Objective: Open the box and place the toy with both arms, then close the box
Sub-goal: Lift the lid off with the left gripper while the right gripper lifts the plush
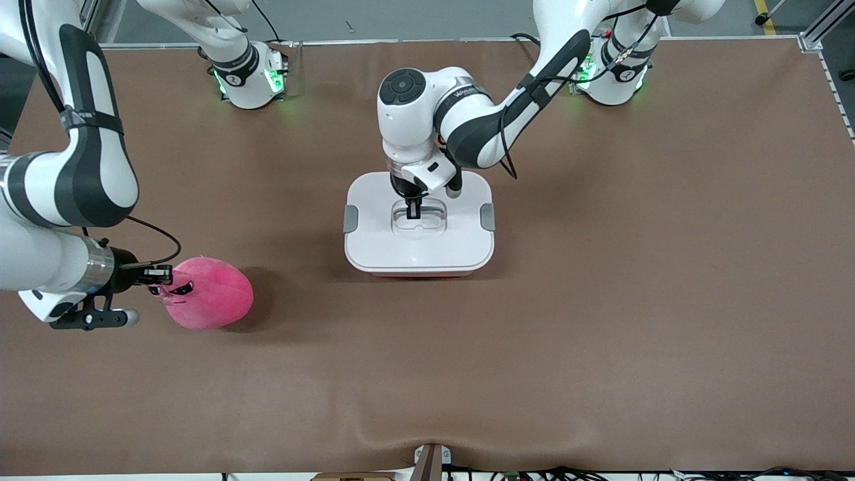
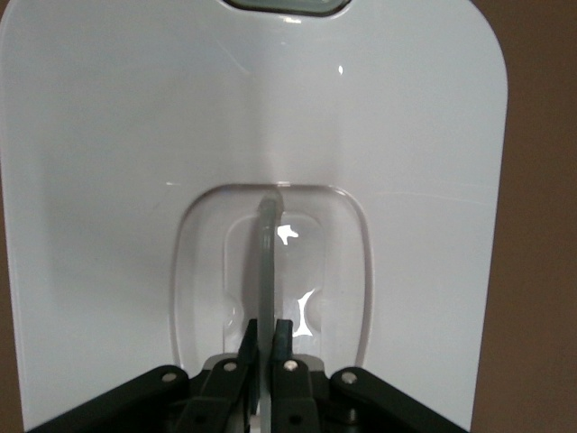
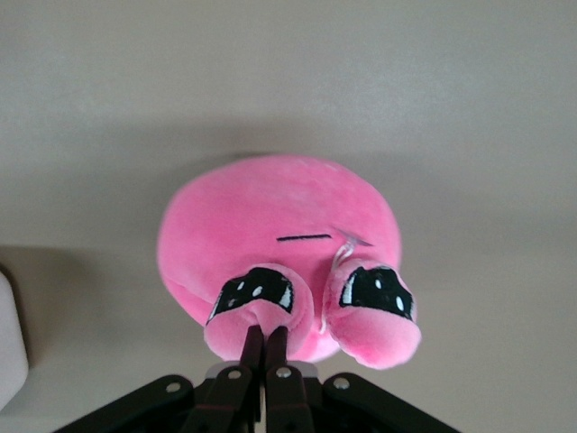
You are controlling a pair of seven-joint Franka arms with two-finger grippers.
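The box point(image 1: 419, 257) stands mid-table, its white lid point(image 1: 374, 200) on and a grey clip point(image 1: 351, 218) on each side. My left gripper point(image 1: 413, 212) is down in the lid's recess, shut on the clear handle point(image 2: 267, 262), which stands upright between the fingers point(image 2: 287, 336). The hot-pink plush toy point(image 1: 208, 294) hangs in the air at the right arm's end, nearer the front camera than the box. My right gripper point(image 1: 160, 275) is shut on a fold of the toy's plush by one eye point(image 3: 257, 293); the toy point(image 3: 279, 234) is held up clear of the table.
The brown table cover point(image 1: 601, 300) spreads around the box and toy. Both arm bases point(image 1: 250, 73) stand along the table's edge farthest from the front camera. A small mount point(image 1: 431, 461) sits at the table's nearest edge.
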